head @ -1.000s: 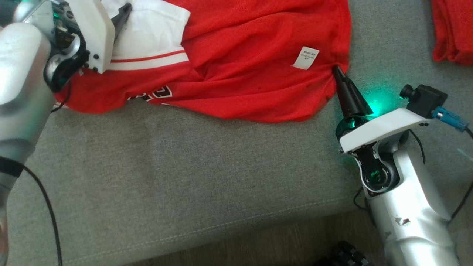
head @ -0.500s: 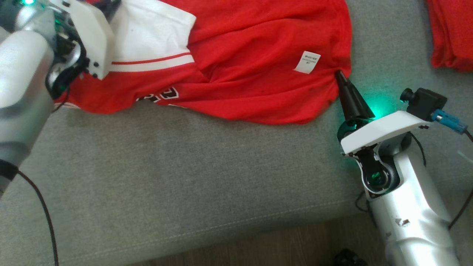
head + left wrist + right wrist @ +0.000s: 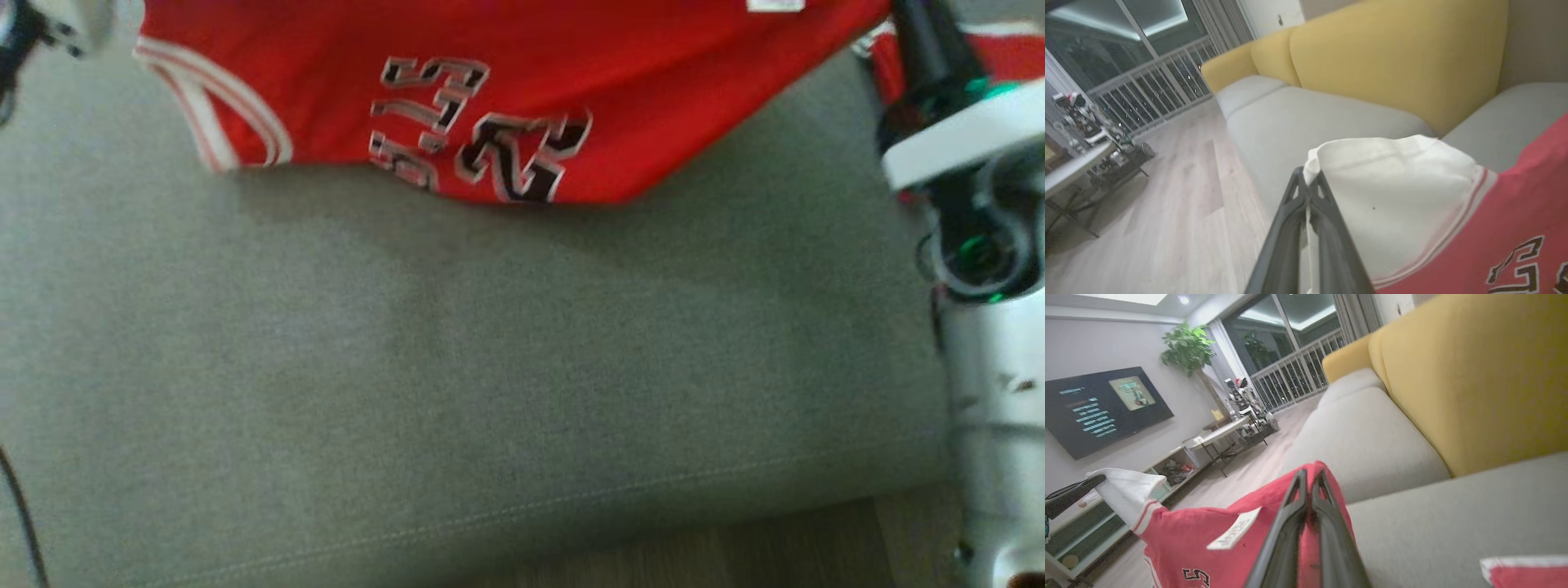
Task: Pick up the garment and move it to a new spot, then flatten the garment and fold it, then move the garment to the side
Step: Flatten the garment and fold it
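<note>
Grey sofa seat (image 3: 490, 367) fills most of the head view, and the red garment (image 3: 620, 65) stretches along the top edge, lettering showing. Centre frame, the left hand (image 3: 1308, 179) is clamped on its white corner. Lower centre, the right hand (image 3: 1310, 475) pinches its red hem.

Head view: we look steeply down, close over the grey sofa seat (image 3: 490, 367). Wrist views: we sit low, facing along it toward the balcony railing (image 3: 1167, 81). All three share the red jersey (image 3: 571, 82).
</note>
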